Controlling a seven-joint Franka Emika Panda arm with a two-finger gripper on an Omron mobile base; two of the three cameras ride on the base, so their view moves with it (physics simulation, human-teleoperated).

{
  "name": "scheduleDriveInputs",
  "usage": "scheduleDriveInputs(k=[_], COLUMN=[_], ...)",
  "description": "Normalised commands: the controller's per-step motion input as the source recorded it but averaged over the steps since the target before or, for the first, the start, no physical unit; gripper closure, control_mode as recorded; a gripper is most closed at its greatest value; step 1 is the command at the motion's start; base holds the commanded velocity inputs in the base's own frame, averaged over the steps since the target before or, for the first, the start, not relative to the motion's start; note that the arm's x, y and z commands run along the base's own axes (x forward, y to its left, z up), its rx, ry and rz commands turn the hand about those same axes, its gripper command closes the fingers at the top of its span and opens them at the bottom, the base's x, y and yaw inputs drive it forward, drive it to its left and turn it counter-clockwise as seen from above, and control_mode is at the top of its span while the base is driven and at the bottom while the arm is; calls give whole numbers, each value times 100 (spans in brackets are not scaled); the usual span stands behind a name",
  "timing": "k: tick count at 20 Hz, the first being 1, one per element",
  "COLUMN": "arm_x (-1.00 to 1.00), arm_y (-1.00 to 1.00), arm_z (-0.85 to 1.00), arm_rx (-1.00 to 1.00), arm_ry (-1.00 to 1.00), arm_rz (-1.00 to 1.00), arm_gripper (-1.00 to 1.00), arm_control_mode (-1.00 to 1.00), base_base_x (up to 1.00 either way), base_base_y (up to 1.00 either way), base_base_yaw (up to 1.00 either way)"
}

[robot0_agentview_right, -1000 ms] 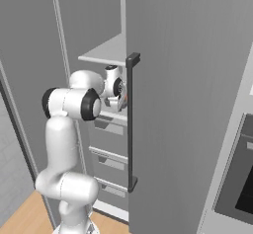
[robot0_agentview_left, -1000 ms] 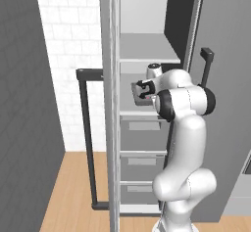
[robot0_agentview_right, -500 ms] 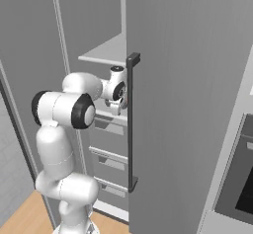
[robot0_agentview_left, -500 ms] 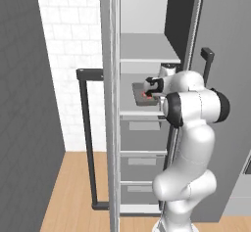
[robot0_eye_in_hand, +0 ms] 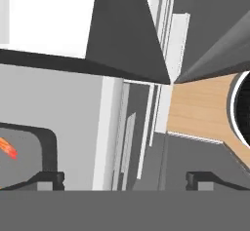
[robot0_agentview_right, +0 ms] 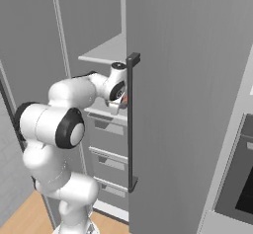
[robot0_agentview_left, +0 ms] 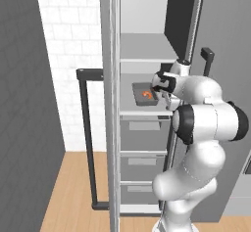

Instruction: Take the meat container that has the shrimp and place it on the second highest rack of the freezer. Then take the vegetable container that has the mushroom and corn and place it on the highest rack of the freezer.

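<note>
The shrimp container [robot0_agentview_left: 145,95] is a dark tray holding an orange shrimp [robot0_agentview_left: 146,95]. It rests on the second rack from the top [robot0_agentview_left: 144,110] inside the open freezer. My gripper [robot0_agentview_left: 159,82] hovers at the tray's right rear corner, open, with nothing between its fingers. In the hand view the tray's rim [robot0_eye_in_hand: 45,144] and the shrimp [robot0_eye_in_hand: 7,147] lie at the far left, just beyond my gripper's [robot0_eye_in_hand: 124,179] left fingertip [robot0_eye_in_hand: 49,178]. From the right base view my gripper [robot0_agentview_right: 120,94] sits partly behind the door edge. The mushroom and corn container is out of view.
The top rack [robot0_agentview_left: 147,48] is bare above the tray. Grey drawers [robot0_agentview_left: 144,132] stack below the rack. The left door's handle [robot0_agentview_left: 86,128] stands open at the left. The right door [robot0_agentview_right: 188,104] with its dark handle [robot0_agentview_right: 131,122] is close beside my forearm.
My elbow has swung out to the right and the hand has drawn back slightly from the tray. The tray stays on the rack with the shrimp now showing.
</note>
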Motion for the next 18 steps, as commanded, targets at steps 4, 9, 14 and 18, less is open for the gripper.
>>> scheduleDriveInputs(k=[4,9,14,18], arm_x=[-100,-100,-100,-100], arm_y=[-4,-1,26,17], arm_z=[29,33,98,96], arm_rx=[0,-2,-28,-32], arm_ry=[0,0,2,0], arm_rz=[16,23,56,60], arm_gripper=[-100,-100,-100,-100], arm_control_mode=[-100,-100,-100,-100], base_base_x=[0,0,0,0], base_base_y=[0,0,0,0], base_base_yaw=[0,0,0,0])
